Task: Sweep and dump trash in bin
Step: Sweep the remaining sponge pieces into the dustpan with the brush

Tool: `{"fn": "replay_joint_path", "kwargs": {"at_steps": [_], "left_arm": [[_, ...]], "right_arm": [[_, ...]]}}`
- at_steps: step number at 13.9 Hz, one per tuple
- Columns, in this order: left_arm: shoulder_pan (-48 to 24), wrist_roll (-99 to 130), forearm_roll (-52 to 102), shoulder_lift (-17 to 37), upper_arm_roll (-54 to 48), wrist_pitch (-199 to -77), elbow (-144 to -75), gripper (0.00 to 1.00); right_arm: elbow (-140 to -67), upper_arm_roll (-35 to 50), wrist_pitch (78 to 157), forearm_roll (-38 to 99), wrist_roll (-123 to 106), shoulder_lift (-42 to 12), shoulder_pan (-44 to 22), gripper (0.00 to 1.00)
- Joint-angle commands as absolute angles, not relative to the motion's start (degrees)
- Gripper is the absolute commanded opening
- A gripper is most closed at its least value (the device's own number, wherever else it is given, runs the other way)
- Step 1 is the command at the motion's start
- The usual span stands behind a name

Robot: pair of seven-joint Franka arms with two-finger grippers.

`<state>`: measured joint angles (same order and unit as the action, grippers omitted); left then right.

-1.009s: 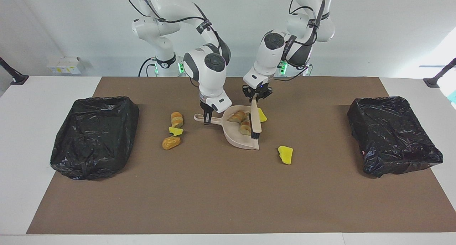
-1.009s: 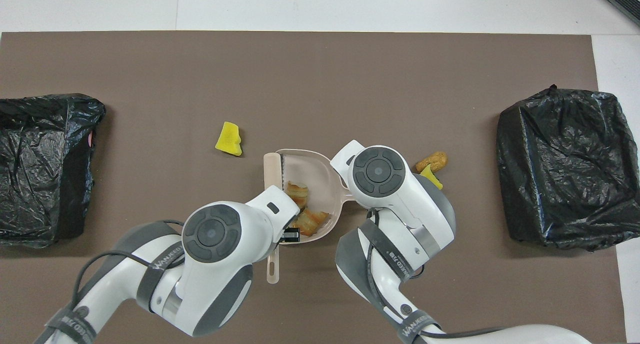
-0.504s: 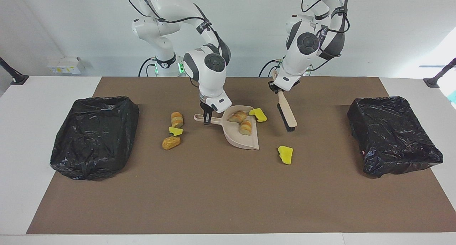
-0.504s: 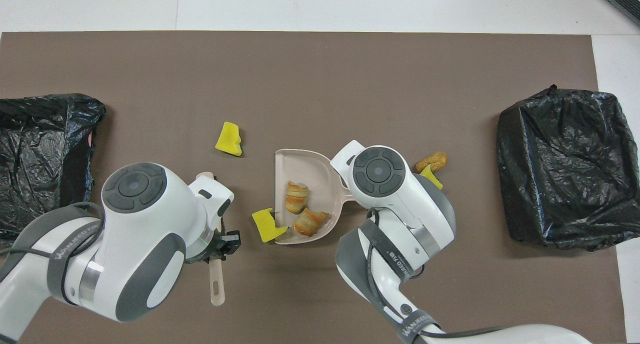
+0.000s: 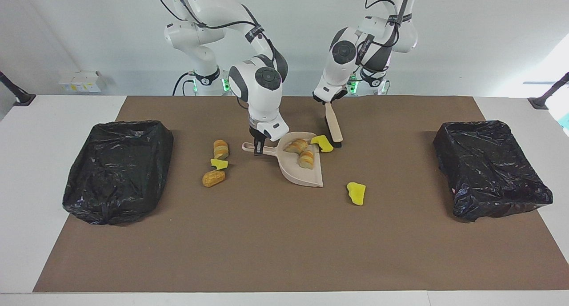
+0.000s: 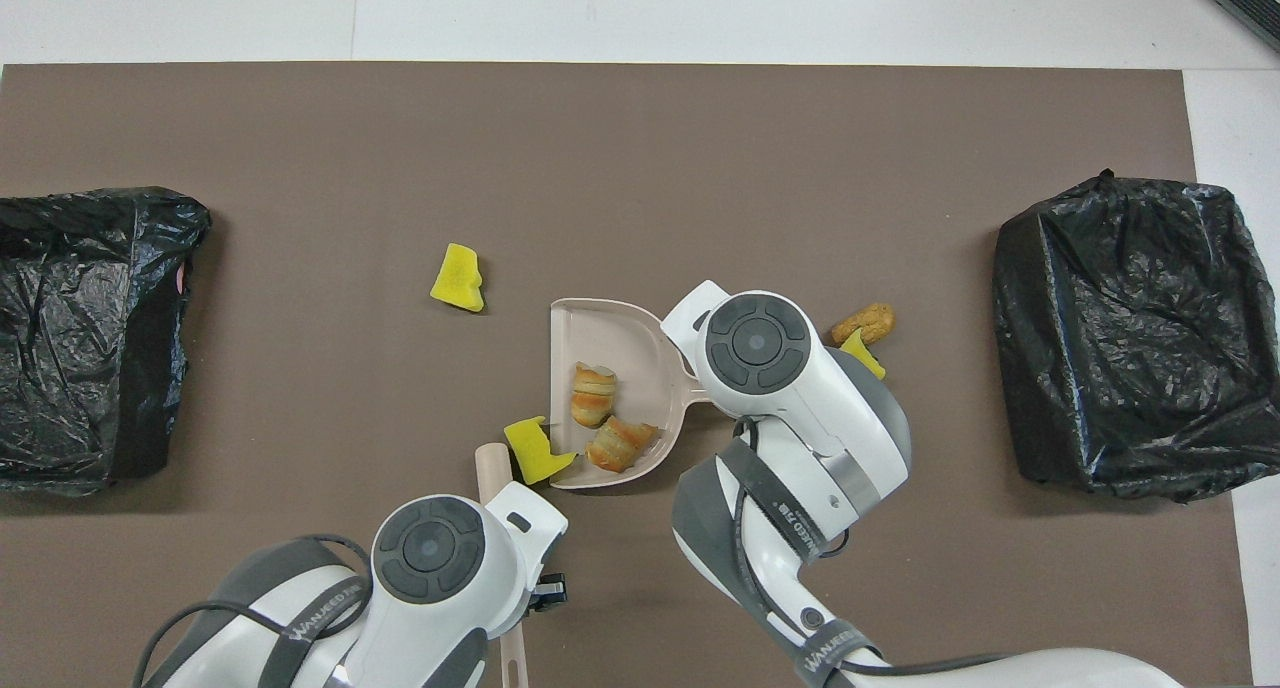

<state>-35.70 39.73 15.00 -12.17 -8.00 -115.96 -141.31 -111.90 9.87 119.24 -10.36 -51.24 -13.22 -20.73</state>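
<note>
While the left gripper (image 5: 328,100) clamps the brush (image 5: 333,128) handle, its bristles touch the mat just beside a yellow sponge chunk (image 5: 322,142) at the dustpan (image 5: 306,175) edge. Right gripper (image 5: 257,149) is closed on the dustpan handle, pan flat on the bench, 2 bread pieces (image 5: 301,151) inside. Toward the right arm's end lie 2 more bread pieces (image 5: 214,178) and a yellow scrap (image 5: 219,164). Farther out, another yellow chunk (image 5: 356,193). A black-lined bin (image 5: 118,170) at each end.
</note>
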Motion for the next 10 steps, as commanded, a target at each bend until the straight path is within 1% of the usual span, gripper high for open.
{"fn": "replay_joint_path", "kwargs": {"at_steps": [1,2,3,6,7,8,9,10], "left_arm": [[-39.19,39.29,16.70,-10.73,-7.12,-125.38,-141.95,0.00],[-39.55,39.11,16.70,-10.03,-7.12,-128.03,-141.51,0.00],[-39.46,37.81,16.70,-9.06,-7.03,-128.23,-140.20,0.00],[-38.41,29.39,15.74,-7.91,-6.77,-124.82,-137.56,0.00],[-36.76,28.14,14.69,-8.00,-6.42,-122.72,-136.68,0.00],[-33.87,27.52,10.50,-7.91,-6.59,-120.35,-135.10,0.00],[-32.36,26.12,5.24,-7.56,-6.68,-117.80,-132.74,0.00],[-31.30,25.23,2.31,-5.99,-6.33,-114.90,-129.76,0.00]], "right_arm": [[-112.68,9.93,120.23,-11.87,-49.39,-13.18,-20.65,0.00],[-112.68,9.93,120.23,-11.87,-49.39,-13.18,-20.65,0.00],[-112.76,9.93,120.15,-11.87,-49.39,-13.18,-20.65,0.00],[-112.76,9.93,120.23,-11.87,-49.39,-13.18,-20.65,0.00],[-112.76,9.93,120.23,-11.87,-49.39,-13.18,-20.65,0.00],[-112.68,10.02,120.32,-11.87,-49.31,-13.18,-20.65,0.00],[-112.76,9.93,120.24,-11.87,-49.31,-13.18,-20.65,0.00],[-112.76,9.93,120.23,-11.87,-49.31,-13.18,-20.65,0.00]]}}
